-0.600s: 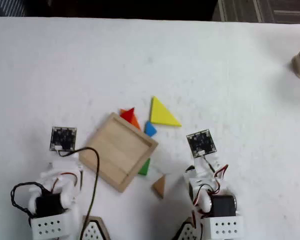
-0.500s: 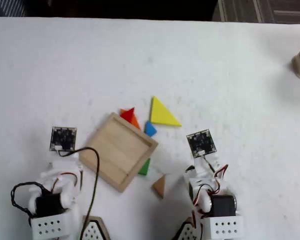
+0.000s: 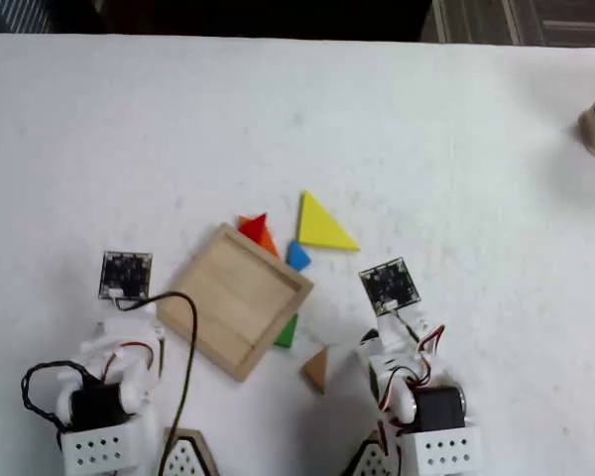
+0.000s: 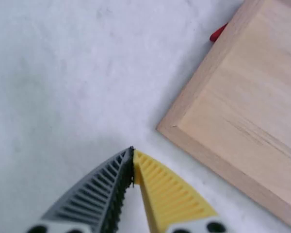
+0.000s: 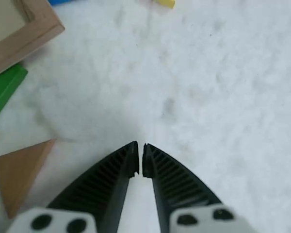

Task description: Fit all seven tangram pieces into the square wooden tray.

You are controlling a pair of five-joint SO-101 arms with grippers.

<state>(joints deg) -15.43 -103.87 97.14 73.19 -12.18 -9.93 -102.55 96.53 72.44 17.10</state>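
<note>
Now, taking each arm in turn:

- My right gripper is hanging low over the white table, its two black fingers drawn almost together with only a thin slit between the tips and nothing between them.
- Compared with a moment ago, my right arm is sitting slightly farther toward my left side; its wrist board is showing a touch closer to the tray in the high view.
- My left gripper is resting where it was, the grey and yellow fingers pressed together and gripping nothing.
- The square wooden tray is lying between my two arms, with no piece in it; its near corner is just ahead of my left tips and to their right, not touching them.
- The tan triangle is lying close to the left of my right gripper, flat on the table.
- The green piece is lying ahead and left of my right tips, right against the tray's edge.
- Farther ahead of my right gripper, beyond the tray's far edge, the blue piece and the yellow triangle are lying side by side.
- The red piece and the orange piece are lying overlapped against the tray's far edge, unmoved like all the other pieces.
</note>
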